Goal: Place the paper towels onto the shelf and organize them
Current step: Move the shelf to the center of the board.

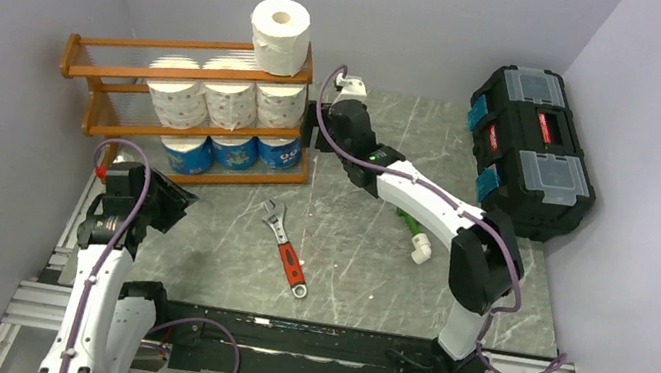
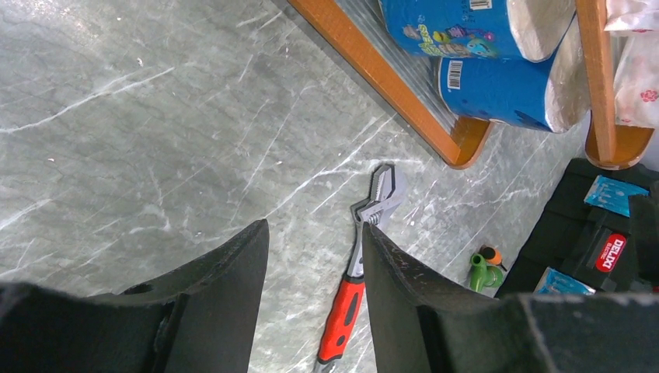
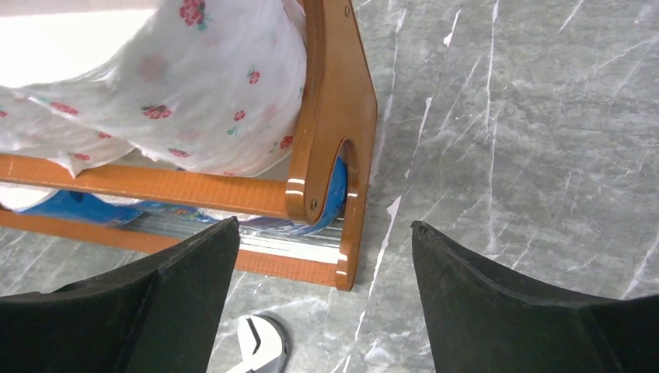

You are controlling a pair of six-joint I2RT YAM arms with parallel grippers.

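The shelf stands at the back left. One plain white paper towel roll sits on its top tier at the right end. Three red-printed rolls fill the middle tier, and three blue-wrapped rolls the bottom. My right gripper hovers open and empty beside the shelf's right end post, its jaws wide apart over the table. A printed roll lies just behind that post. My left gripper is partly open and empty at the front left, with its jaws above bare table.
A red-handled wrench lies mid-table in front of the shelf. A black toolbox with teal latches stands at the back right. A green fitting lies under the right arm. Grey walls close in on both sides.
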